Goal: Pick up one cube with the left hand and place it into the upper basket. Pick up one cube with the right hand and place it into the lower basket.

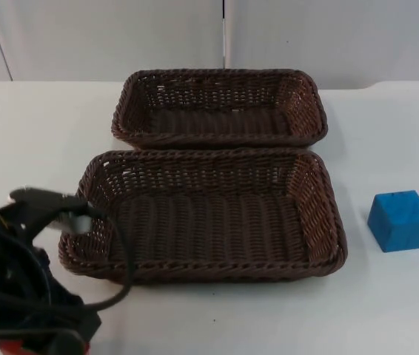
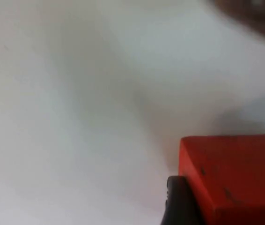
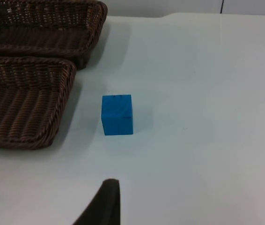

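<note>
A fixed camera above me looks down and forward over the white table point(image 1: 387, 296) toward the grey partition wall point(image 1: 106, 37). My left wrist camera sits very close to a red cube point(image 2: 235, 178). My right wrist camera looks from farther back; it shares the blue cube point(image 3: 117, 115) and both wicker baskets point(image 3: 25, 103) with the top view.

Two dark woven wicker baskets point(image 1: 217, 111), matt blue cube point(image 1: 400, 220), smooth white table point(image 1: 387, 310)
</note>
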